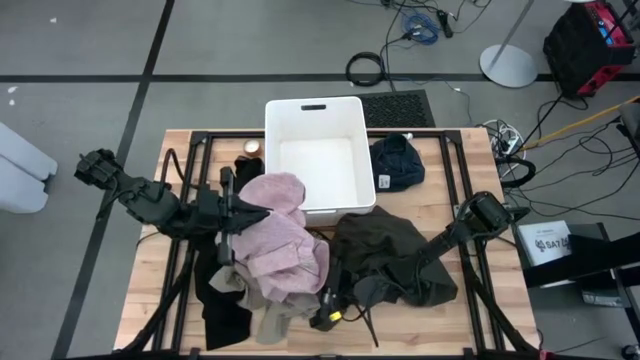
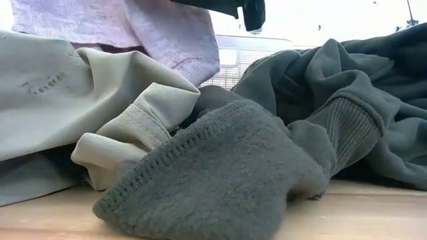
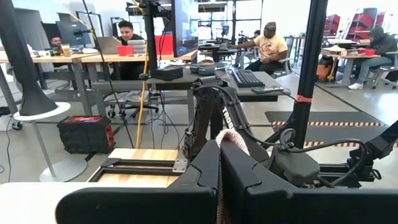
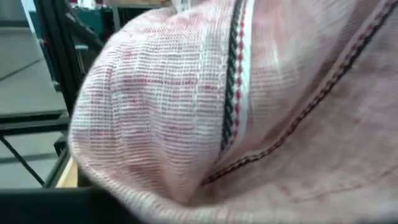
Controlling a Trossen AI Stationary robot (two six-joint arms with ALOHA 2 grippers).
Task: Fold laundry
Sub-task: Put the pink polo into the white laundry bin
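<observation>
Overhead view. The pale pink garment (image 1: 280, 235) hangs from the left gripper above the table's (image 1: 470, 325) centre, its long axis running from the near edge of the white bin (image 1: 313, 125) toward the near right. The left gripper (image 1: 255, 214) meets its left edge, and the left wrist view shows a ridge of pink weave (image 3: 231, 144) pinched between the two dark fingers (image 3: 261, 186), so this claw is clamped on the pink garment. The beige-tan garment (image 1: 275, 310) lies under and nearer than the pink one. Black cloth (image 1: 222, 300) lies at the near left. The dark olive-grey garment (image 1: 395, 255) spreads to the right of centre. The navy garment (image 1: 397, 162) sits at the far right, just beside the bin.

The right gripper (image 1: 335, 305) reaches to the near edge of the pile, between the beige-tan and olive-grey cloth. Its wrist view is filled by pink woven fabric (image 4: 236, 112) with a dark stitched seam, and whether its fingers are apart or together cannot be told.

Low view. A folded olive-grey edge (image 2: 220, 180) rests on the wood in front, beige-tan cloth (image 2: 100, 100) to its left, pink fabric (image 2: 133, 27) hanging above.

The left wrist view alone shows the room beyond, with people (image 3: 268, 40) seated at desks.
</observation>
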